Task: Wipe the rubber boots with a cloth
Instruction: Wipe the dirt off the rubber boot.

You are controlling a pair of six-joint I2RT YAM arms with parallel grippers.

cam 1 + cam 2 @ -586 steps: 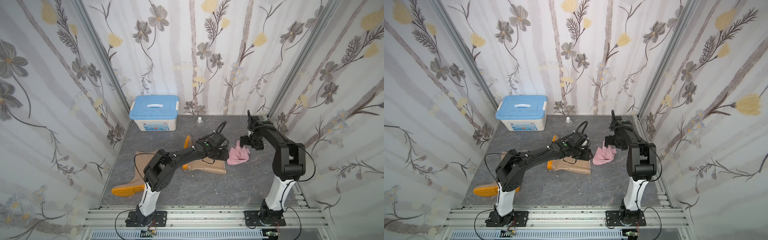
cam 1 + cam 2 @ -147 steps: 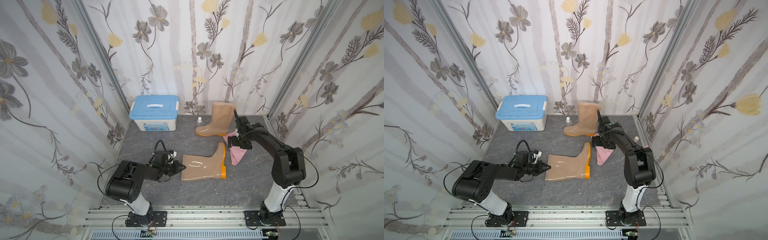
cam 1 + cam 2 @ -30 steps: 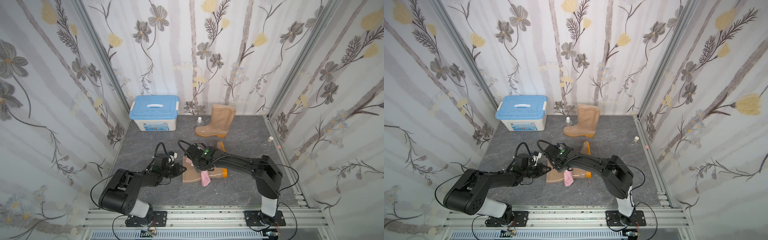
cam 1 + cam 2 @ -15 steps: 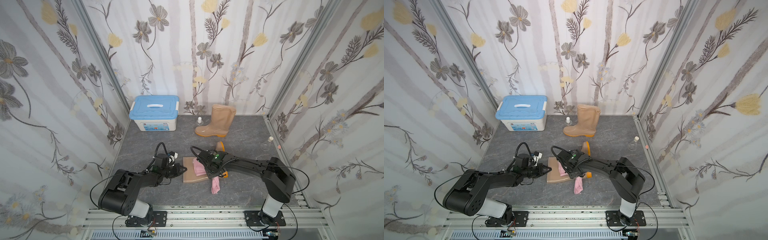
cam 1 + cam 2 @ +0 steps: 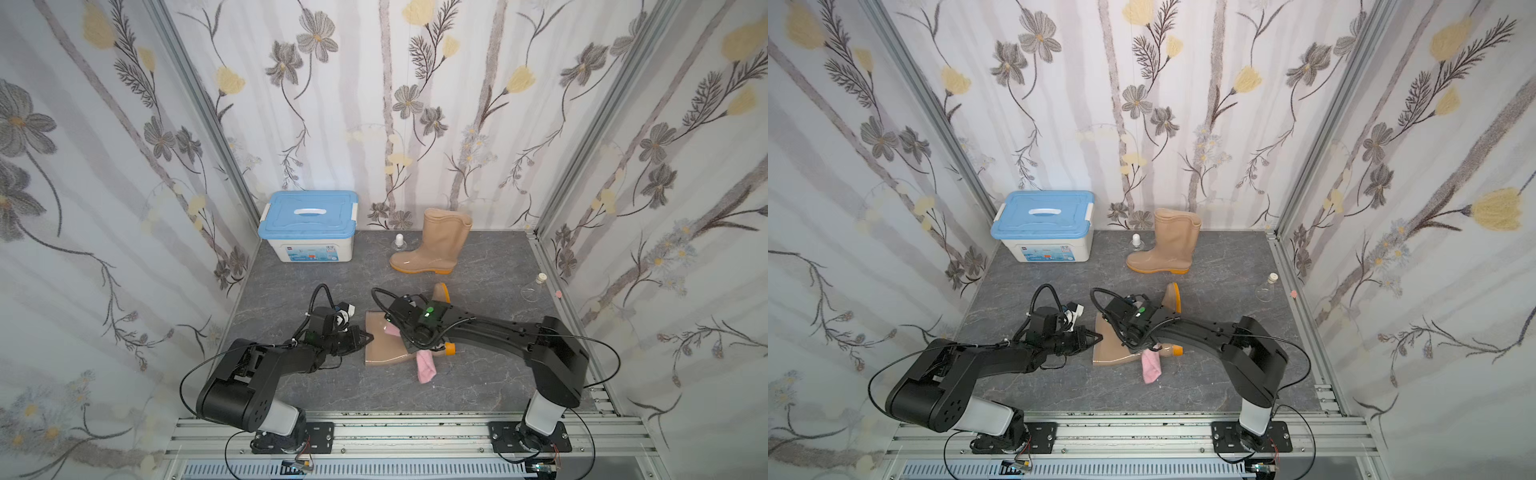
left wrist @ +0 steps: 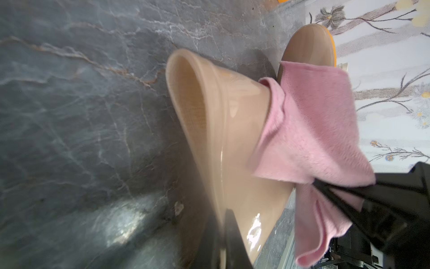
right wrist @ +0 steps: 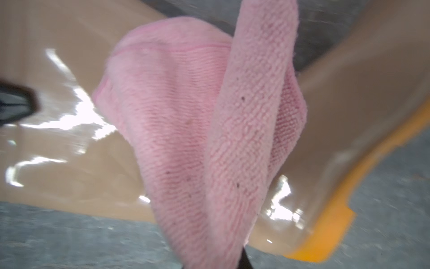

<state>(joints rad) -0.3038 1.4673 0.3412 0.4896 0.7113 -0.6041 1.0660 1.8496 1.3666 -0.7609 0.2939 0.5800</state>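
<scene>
Rubber boots (image 5: 436, 245) (image 5: 380, 347) sit close together on the gray marbled tabletop (image 5: 291, 374). In both top views we see the standing boot (image 5: 1167, 245) upright near the back wall. Just beside its toe is a small white-capped bottle (image 5: 399, 243), and a blue-lidded storage box (image 5: 307, 226) stands further along the wall. The lying boot (image 5: 1108, 345) rests on its side between the two arms. Its open cuff faces the left arm, its toe points toward the back wall and its orange heel is toward the front.

We find the left gripper (image 5: 365, 336) clenched on the cuff edge of that boot. In the left wrist view one dark finger (image 6: 230, 235) presses on the glossy outside of the shaft. The right gripper (image 6: 325, 191) is pinched tight on the pink cloth (image 5: 424, 365). The cloth drapes across the ankle of the lying boot, and its loose end trails off the front side onto the tabletop. From the right wrist camera, the folded cloth (image 7: 209, 128) lies against the shiny tan rubber. A small clear stoppered flask (image 5: 534, 289) sits near the right wall.
</scene>
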